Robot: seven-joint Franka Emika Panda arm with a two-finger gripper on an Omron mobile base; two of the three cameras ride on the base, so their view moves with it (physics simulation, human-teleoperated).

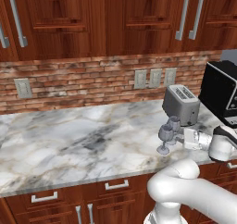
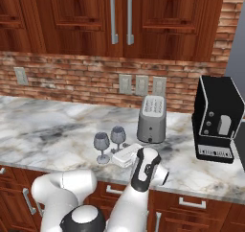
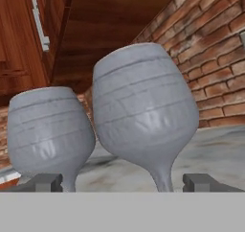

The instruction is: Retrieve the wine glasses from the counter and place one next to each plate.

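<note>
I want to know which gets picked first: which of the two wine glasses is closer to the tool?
The wine glass nearer the toaster: it looms largest between the open tool's fingertips; the other glass stands nearer the counter's front edge.

Red brick wall (image 1: pixel 83 82), wood upper cabinets (image 1: pixel 92 19), wall outlets (image 2: pixel 141 85)

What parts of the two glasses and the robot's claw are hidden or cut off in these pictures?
- Hand view: the feet of both wine glasses are cut off at the bottom.
- Left base view: the rear glass is partly hidden by the front glass.
- Right base view: the claw is largely hidden behind the robot's own hand.
- The coffee machine is cut by the left base view's right edge.
</note>
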